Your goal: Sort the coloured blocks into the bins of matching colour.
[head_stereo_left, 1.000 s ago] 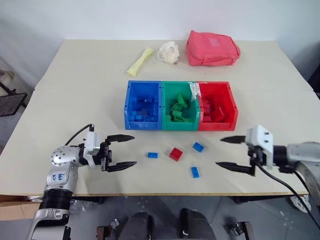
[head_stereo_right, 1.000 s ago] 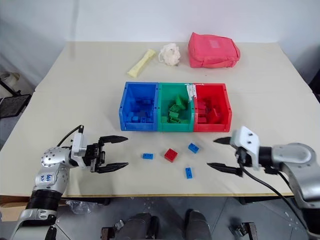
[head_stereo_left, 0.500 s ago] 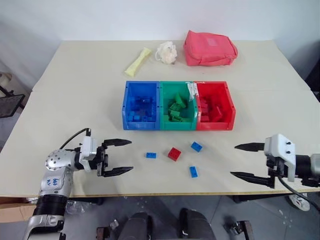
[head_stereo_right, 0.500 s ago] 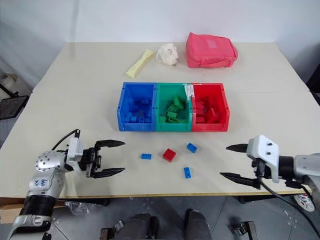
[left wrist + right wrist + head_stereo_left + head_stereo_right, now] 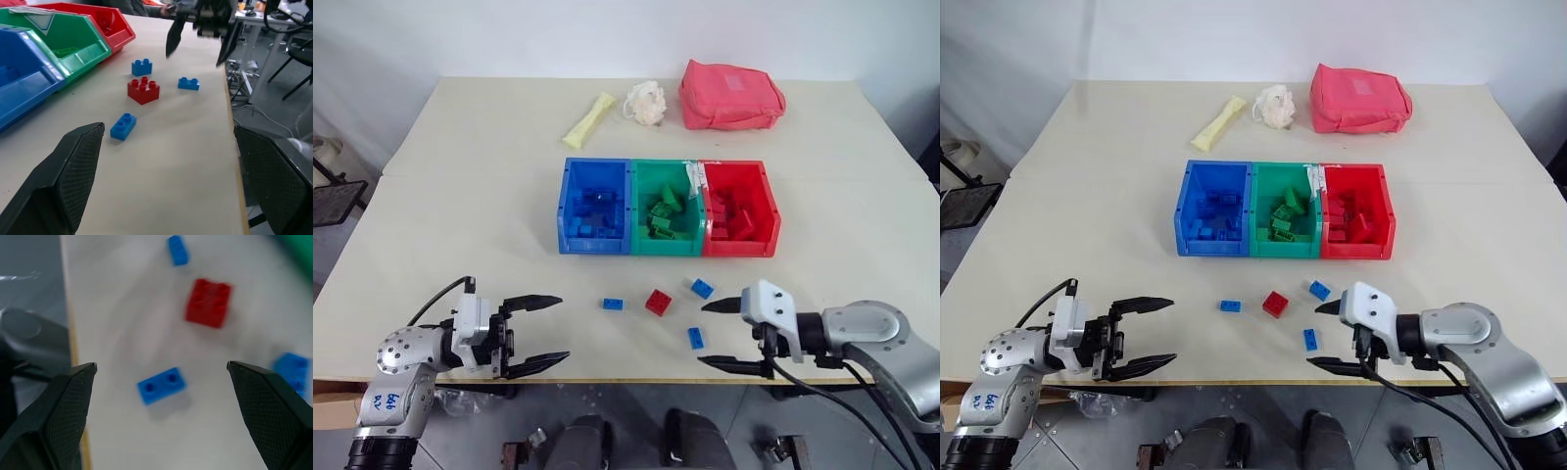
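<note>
Left arm: silver-grey metal casing with a rounded joint housing, blue handwritten marking on its side, and a ribbed black collar below. A black cable loops from the wrist. White wrist block carries the left pincer [image 5: 536,333], two slim black tapered fingers [image 5: 73,171] with cross-hatched inner pads. Right arm: smooth silver-grey curved shell, black cables trailing beneath. White angular wrist block with small dark screws carries the right pincer [image 5: 718,334], fingers likewise black and pointed.

My head cameras look down over the table [image 5: 460,176]. My wrist cameras view the table, close and low, sharing the red block [image 5: 143,90].
</note>
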Controlling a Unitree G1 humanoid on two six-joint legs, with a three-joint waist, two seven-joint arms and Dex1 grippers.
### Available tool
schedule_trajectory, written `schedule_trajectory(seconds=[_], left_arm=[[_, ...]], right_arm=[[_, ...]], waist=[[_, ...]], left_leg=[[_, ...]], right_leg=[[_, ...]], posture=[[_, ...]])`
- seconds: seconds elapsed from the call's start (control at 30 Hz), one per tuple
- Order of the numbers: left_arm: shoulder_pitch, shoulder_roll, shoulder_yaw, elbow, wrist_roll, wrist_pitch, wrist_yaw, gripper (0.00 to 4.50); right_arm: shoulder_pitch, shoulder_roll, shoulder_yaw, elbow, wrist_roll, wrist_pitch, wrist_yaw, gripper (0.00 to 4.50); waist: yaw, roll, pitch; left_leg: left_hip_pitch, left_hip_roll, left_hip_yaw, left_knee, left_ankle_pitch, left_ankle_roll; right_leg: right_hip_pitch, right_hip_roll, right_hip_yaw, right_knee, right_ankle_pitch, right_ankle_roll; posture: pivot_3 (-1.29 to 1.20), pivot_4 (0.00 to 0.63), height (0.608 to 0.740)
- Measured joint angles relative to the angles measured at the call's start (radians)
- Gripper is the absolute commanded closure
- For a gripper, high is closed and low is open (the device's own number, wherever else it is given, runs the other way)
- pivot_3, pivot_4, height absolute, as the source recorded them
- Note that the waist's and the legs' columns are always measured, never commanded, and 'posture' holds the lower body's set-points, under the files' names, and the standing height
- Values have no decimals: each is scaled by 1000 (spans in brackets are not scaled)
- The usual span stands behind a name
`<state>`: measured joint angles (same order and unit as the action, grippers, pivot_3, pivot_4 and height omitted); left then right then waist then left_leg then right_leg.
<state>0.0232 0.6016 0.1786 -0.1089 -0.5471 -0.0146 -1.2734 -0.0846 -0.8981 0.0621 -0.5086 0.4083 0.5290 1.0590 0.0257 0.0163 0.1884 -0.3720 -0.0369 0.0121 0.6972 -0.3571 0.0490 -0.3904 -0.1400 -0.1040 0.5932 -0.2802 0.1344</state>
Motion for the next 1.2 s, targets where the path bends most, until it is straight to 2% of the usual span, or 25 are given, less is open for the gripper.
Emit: schedule_trajectory(seconds=[0.13,0.17,0.23,0.47,0.67,0.83,1.0,1.2], left_arm=[[12,-5,0,-34,-3,13,29,0],[12,-5,-1,-36,-4,14,32,0],[14,-5,-1,-37,-4,14,39,0],[10,-8,-1,-35,-4,14,44,0],[-22,-14,-1,-18,-3,4,42,0],[-59,-39,-6,12,0,-17,46,0],[-112,-78,-6,48,8,-32,102,0],[-150,-139,10,51,53,-30,282,0]], right_arm=[[-48,33,77,56,-46,-25,0,33],[-59,48,98,76,-58,-31,-1,203],[-67,62,141,109,-87,-42,-2,626],[-98,81,154,144,-133,-70,-16,2946],[-105,83,151,144,-127,-64,-14,3013],[-203,136,122,144,-77,-41,-25,3013],[-380,245,108,175,-49,-26,-69,3013],[-578,418,137,389,-88,-85,-118,3013]], waist=[[-3,0,0],[-4,0,0],[-4,0,0],[-3,-1,0],[-3,-1,0],[-4,-1,0],[-7,0,0],[-10,0,0]], left_leg=[[0,0,0,0,0,0],[0,0,1,0,0,0],[0,0,1,0,0,0],[1,0,0,0,0,0],[1,0,1,0,0,0],[0,1,1,0,0,0],[0,1,1,0,0,0],[0,-1,1,0,0,0]], right_leg=[[0,1,0,0,0,0],[0,1,0,1,0,0],[-1,2,0,2,0,0],[0,5,0,2,0,0],[0,5,0,2,0,0],[0,6,0,3,0,0],[-1,7,0,6,0,0],[-3,8,-2,10,0,0]], posture=[[0,150,740],[0,150,740],[0,150,740],[0,150,740],[0,150,740],[0,150,740],[0,150,740],[0,150,740]])
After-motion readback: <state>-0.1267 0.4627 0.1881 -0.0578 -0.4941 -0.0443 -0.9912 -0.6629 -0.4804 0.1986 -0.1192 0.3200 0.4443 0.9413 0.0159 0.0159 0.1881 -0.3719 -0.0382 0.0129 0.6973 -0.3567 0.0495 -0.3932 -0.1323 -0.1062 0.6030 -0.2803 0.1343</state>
